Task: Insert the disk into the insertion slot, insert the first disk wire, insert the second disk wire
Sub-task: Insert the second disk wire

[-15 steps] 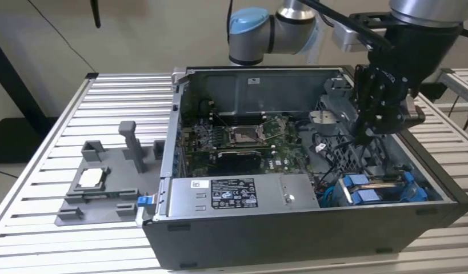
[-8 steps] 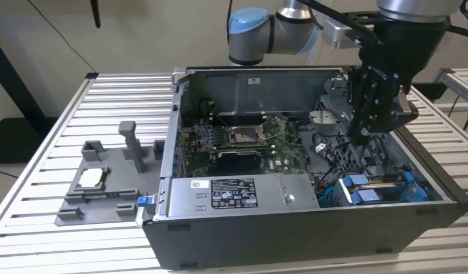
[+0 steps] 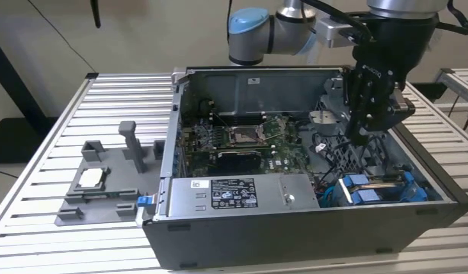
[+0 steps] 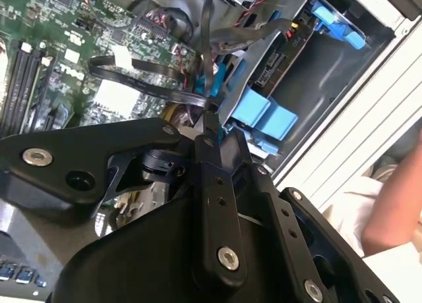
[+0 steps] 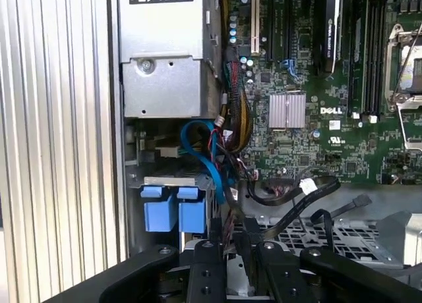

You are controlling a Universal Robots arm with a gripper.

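Slatted tabletop (image 3: 119,85) carries the open case (image 3: 295,228); my hand (image 4: 210,115) is part open around a thin black disk wire (image 4: 202,53), probably limp and light, best held near its plug.

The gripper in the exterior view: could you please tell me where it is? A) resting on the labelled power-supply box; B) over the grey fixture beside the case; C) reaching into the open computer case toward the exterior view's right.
C: the gripper hangs inside the open computer case, near the blue tabs, while the grey fixture sits outside it at the exterior view's left.
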